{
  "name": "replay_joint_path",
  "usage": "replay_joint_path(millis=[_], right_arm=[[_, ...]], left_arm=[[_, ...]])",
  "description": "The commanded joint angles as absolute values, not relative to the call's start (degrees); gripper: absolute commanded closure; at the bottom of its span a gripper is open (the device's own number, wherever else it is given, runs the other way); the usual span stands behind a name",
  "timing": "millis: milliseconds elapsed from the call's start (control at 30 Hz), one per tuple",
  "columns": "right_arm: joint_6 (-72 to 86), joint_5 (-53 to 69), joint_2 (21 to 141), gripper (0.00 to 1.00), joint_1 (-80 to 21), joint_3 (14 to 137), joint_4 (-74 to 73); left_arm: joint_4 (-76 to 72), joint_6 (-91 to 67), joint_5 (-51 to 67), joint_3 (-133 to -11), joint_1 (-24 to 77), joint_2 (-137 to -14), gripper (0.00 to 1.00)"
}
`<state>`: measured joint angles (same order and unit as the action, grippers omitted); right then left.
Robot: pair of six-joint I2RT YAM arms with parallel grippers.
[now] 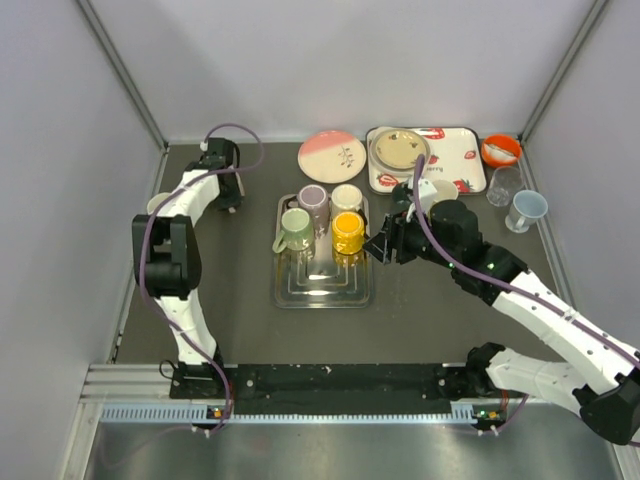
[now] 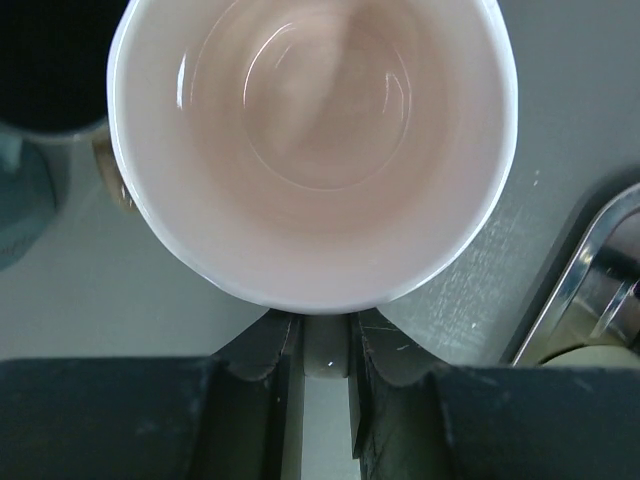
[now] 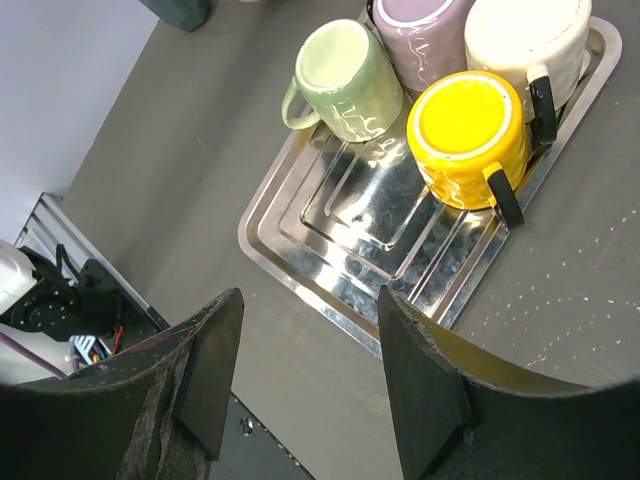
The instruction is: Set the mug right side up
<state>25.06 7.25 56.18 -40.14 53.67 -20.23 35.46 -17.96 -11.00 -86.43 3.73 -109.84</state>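
A yellow mug is seen upside down in a metal tray at the centre of the dark table. Its flat base is turned up, and its black handle is pointed to the lower right of the right wrist view. The mug is set at the right side of the tray, just below a cream mug. A green mug is placed to its left with the base up, and a purple mug is found just above that one.

The right gripper is held just right of the tray in the top view, beside the yellow mug but apart from it. Its fingers are partly open, and nothing is gripped between them.

The left gripper is extended to the upper left of the top view. In its wrist view the fingers are drawn close together and clamped on a thin white piece, apparently the handle, of a white mug. The mug's mouth is turned to the camera, so the pale pink inside is shown. Whether this mug rests on the table cannot be told. The tray's rim is caught at the lower right of that view.

Along the upper edge of the table are laid a pink plate, a strawberry-printed tray, an orange bowl, a clear glass and a blue cup.
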Motion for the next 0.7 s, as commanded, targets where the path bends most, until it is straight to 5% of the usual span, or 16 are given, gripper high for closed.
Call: replay_joint_path(millis=[0,333,667], right_arm=[[24.7,6.4,56.3,0.43,-40.8,55.2,-19.7],[24.4,5.5,57.2,0.43,-40.8,55.1,-20.1],[24.2,4.8,58.1,0.4,-40.8,55.3,-20.7]], left_arm=[[33.1,-17.2,-10.3,-94.4,3.7,-112.0,1.0],[35.0,-17.3,-9.8,-97.6,3.5,-117.5,0.96],[36.8,-18.6,-9.2,-97.6,3.5,-115.8,0.52]])
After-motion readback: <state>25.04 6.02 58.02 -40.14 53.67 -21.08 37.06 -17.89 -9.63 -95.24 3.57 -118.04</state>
